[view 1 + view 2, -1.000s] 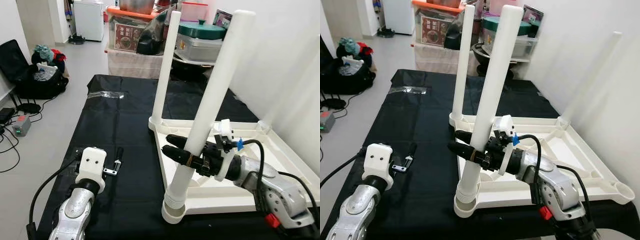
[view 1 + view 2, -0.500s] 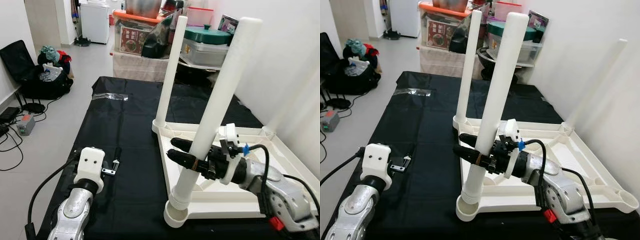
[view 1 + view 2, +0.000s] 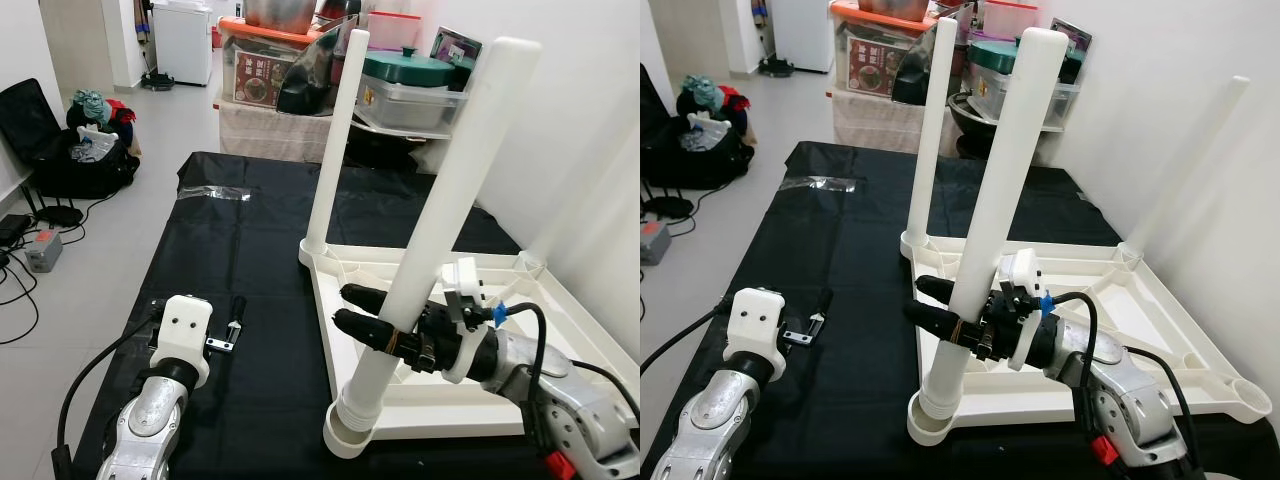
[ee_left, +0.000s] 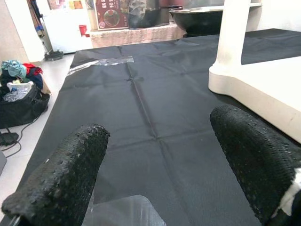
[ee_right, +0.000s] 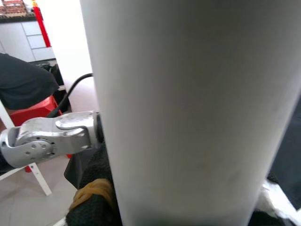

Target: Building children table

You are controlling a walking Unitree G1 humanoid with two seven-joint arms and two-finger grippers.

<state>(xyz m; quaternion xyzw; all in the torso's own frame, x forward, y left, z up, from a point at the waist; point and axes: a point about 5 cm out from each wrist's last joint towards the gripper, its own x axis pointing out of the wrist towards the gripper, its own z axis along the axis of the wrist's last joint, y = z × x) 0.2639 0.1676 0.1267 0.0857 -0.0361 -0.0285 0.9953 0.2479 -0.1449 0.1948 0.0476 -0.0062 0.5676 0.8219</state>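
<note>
While the right gripper (image 3: 372,322) clamps the near table leg (image 3: 440,212) low down, its long axis leans rightward off vertical over the tabletop's corner socket (image 3: 347,430); the left gripper (image 4: 155,165) hangs open, farther away.

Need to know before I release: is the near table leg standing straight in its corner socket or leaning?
Leaning. The near leg tilts rightward from its corner socket, with the right end effector shut around it; the far left leg stands straighter.

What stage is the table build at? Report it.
Done: the far legs stand in their corner sockets of the upside-down tabletop. In hand: the right gripper clamps the tilted near leg, its foot in the near socket. Left: one corner socket without a leg. The left gripper hovers open over the black cloth.
</note>
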